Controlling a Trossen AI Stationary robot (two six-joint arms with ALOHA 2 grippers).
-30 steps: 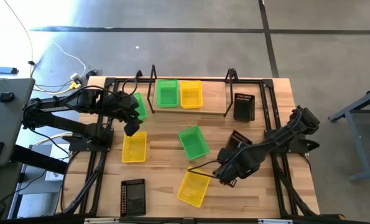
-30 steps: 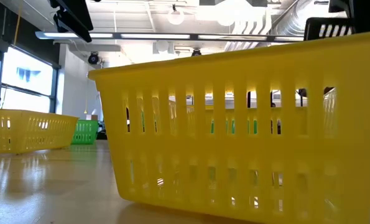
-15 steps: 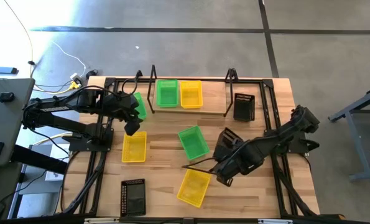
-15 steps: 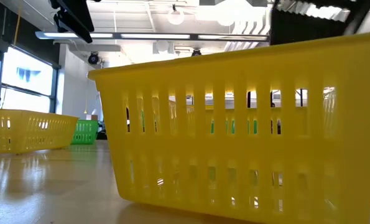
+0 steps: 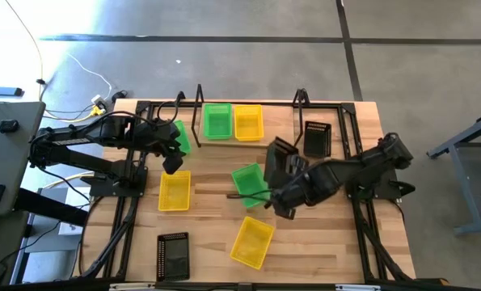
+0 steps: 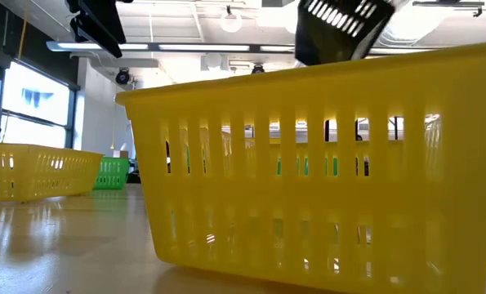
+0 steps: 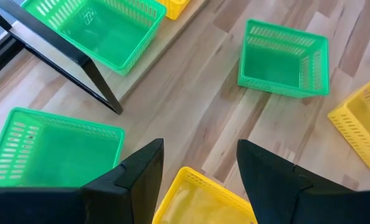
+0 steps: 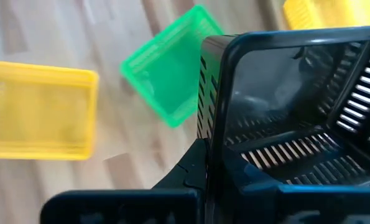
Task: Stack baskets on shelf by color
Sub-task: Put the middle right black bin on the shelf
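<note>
My right gripper point(image 5: 287, 179) is shut on a black basket point(image 5: 278, 162), held in the air over the table's middle, just right of a green basket point(image 5: 251, 184). The shelf point(image 5: 277, 132) at the far edge carries a green basket point(image 5: 217, 120) and a yellow basket point(image 5: 248, 121), both on their bottoms. My left gripper point(image 7: 200, 180) is open above a yellow basket point(image 5: 174, 191), with nothing between its fingers. Another green basket point(image 5: 180, 136) sits left of the shelf. My right gripper holds the black basket by one side wall at its rim point(image 8: 211, 134), one finger point(image 8: 185, 171) outside the wall and the other inside. The fingers slant down at it from the table's right. The basket is lifted clear and tilted point(image 6: 341, 28).
On the table rest a black basket point(image 5: 317, 139) right of the shelf, a black basket point(image 5: 173, 255) near the front left and a yellow basket point(image 5: 252, 241) near the front middle. The shelf's right third is bare plank.
My right gripper has risen and swung toward the table's left and far edge, rolling as it went, still shut on the black basket. The basket has gone up with it, turned about, and now hangs beside the middle green basket, closer to the shelf.
</note>
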